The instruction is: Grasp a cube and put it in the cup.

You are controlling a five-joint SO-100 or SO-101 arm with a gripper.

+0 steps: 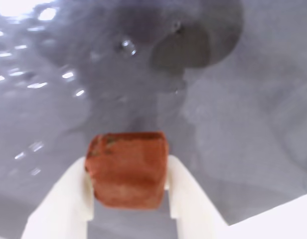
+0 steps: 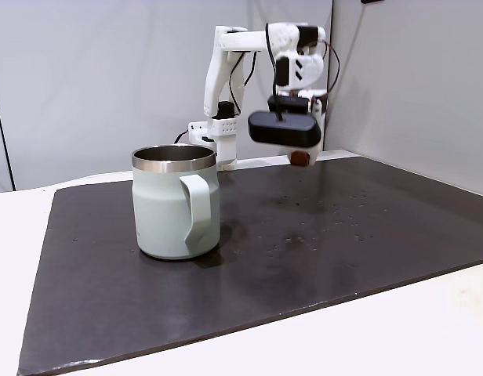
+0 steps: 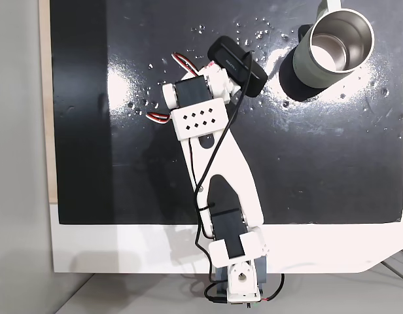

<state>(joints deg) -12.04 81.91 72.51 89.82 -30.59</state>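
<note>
Wrist view, hand [image 1: 128, 191] gripping cube [image 1: 127, 168] between white fingers [image 1: 69, 199], mat blurred, cup [image 2: 176, 202] well apart, fingertips in view.

My white table [image 2: 430, 329] has a big dark mat [image 2: 320, 251] over most of it. The mint-green cup [image 2: 176, 202] stands upright on the mat, with small shiny specks [image 2: 335, 223] scattered nearby.

The wrist view looks closely down past the hand [image 1: 128, 199] at the dark mat. One fixed view faces the cup [image 2: 176, 202] from low and near; the other looks straight down on the cup [image 3: 329, 52], sharing cup, arm and mat.
</note>
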